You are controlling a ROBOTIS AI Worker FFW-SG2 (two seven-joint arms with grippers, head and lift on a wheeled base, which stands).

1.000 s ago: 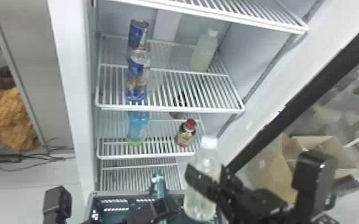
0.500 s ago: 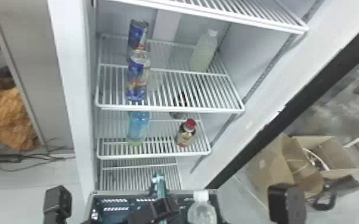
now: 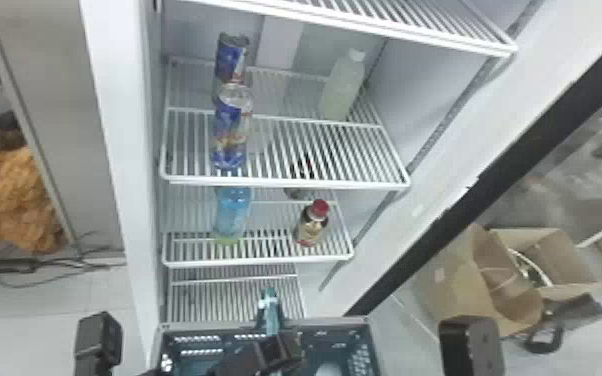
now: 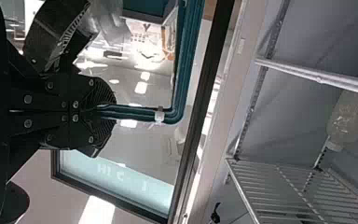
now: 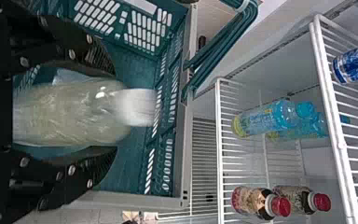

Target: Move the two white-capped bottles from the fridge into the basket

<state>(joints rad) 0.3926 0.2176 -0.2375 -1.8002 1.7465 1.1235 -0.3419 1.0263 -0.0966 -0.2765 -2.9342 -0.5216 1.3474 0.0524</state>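
"What's biggest here?"

"A tall white fridge [image 3: 110,150]. In front of it, a teal basket [image 5: 186,154]."

"And the tools?"

"The left tool [image 4: 107,113] is clenched on the basket's handle [image 4: 142,114]. The right tool [image 5: 115,112] is at the basket, spread on both sides of a white-capped bottle [image 5: 74,112], seemingly released."

"So which step?"

"Leaving the first bottle in the basket, I'd say. The second bottle [image 3: 342,90], also white-capped, stands on a wire shelf [image 3: 355,184] in the fridge."

"Next?"

"Likely draw the right tool clear without tipping the first, then reach to that shelf."
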